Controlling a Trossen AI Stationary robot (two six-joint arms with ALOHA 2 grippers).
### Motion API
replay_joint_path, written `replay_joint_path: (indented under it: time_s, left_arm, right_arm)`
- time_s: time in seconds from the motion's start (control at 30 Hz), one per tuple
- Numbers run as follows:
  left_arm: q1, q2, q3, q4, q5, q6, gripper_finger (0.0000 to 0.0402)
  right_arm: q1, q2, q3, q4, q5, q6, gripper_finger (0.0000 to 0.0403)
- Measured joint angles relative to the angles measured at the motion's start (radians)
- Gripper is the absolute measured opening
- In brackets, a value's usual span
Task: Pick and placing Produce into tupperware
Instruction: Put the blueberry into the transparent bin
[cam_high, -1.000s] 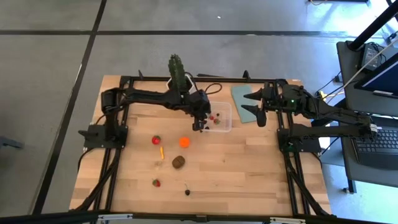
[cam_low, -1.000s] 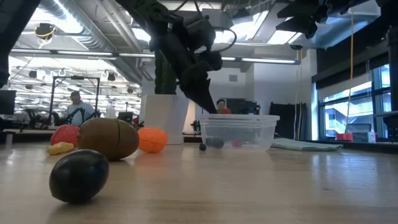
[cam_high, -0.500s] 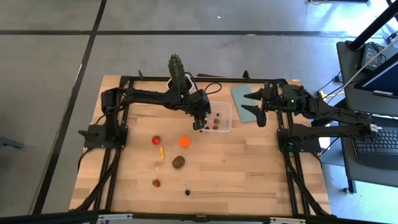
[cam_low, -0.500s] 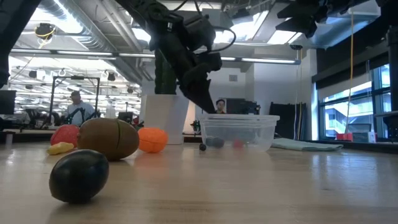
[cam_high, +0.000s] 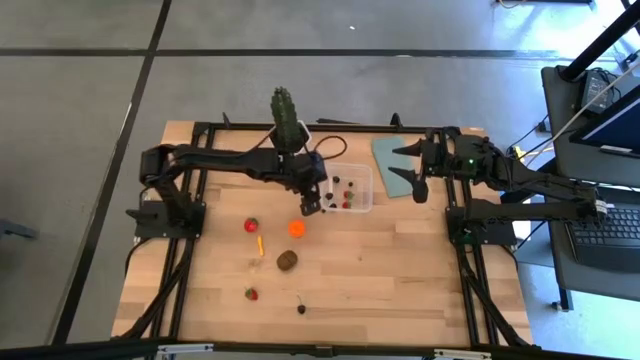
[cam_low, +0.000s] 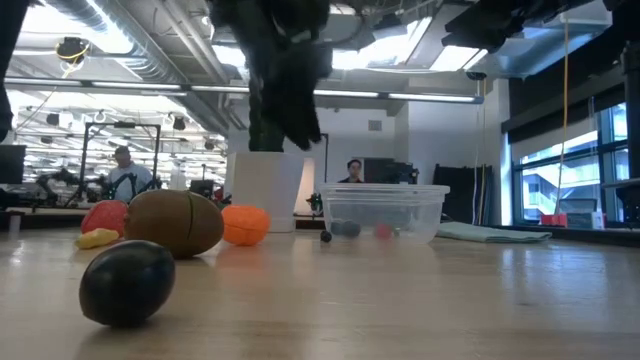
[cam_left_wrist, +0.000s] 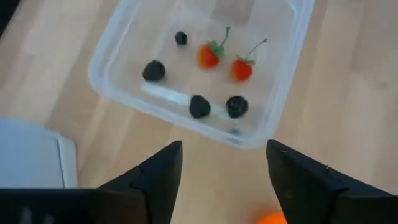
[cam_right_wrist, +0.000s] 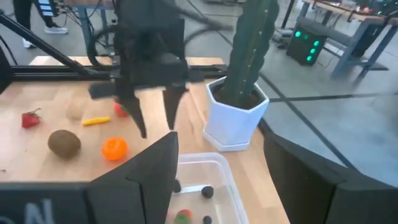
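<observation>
The clear tupperware (cam_high: 351, 188) stands on the table right of centre and holds several dark berries and two small red fruits with stems (cam_left_wrist: 211, 55). My left gripper (cam_high: 310, 207) hangs open and empty just off its left side, above the table. On the table to the left lie an orange ball (cam_high: 297, 228), a strawberry (cam_high: 251, 225), a yellow stick (cam_high: 259, 243), a brown oval (cam_high: 287, 260), a second strawberry (cam_high: 251, 294) and a dark berry (cam_high: 301, 309). My right gripper (cam_high: 414, 172) waits open above the blue-grey cloth.
A tall green cactus (cam_high: 285, 113) in a white hexagonal pot (cam_right_wrist: 236, 118) stands at the far edge, just behind the tupperware. The flat blue-grey cloth (cam_high: 392, 165) lies right of the tupperware. Dark frame rails run along the left, right and far sides of the table.
My left gripper has opened, risen from the tupperware's rim and drawn back toward the table's left edge. The small red fruit seen at its fingertips a second ago is no longer there.
</observation>
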Motion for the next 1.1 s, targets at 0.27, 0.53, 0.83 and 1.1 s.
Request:
replay_joint_path:
  time_s: [0.27,0.53,0.83,1.1]
  left_arm:
    - [-0.094,-0.056,-0.001,-0.015,-0.036,-0.215,0.0233]
    - [-0.132,-0.039,-0.171,0.191,-0.128,-0.27,0.0222]
    - [-0.148,-0.039,-0.419,0.528,-0.172,-0.28,0.022]
    - [-0.145,-0.024,-0.492,0.665,-0.219,-0.177,0.022]
  right_arm:
    - [-0.011,0.0,0.0,0.017,0.022,-0.035,0.0239]
    - [-0.015,-0.001,0.0,0.018,0.022,-0.04,0.0239]
    - [-0.016,-0.001,0.0,0.015,0.022,-0.042,0.0239]
    - [-0.017,-0.001,0.0,0.019,0.023,-0.044,0.0239]
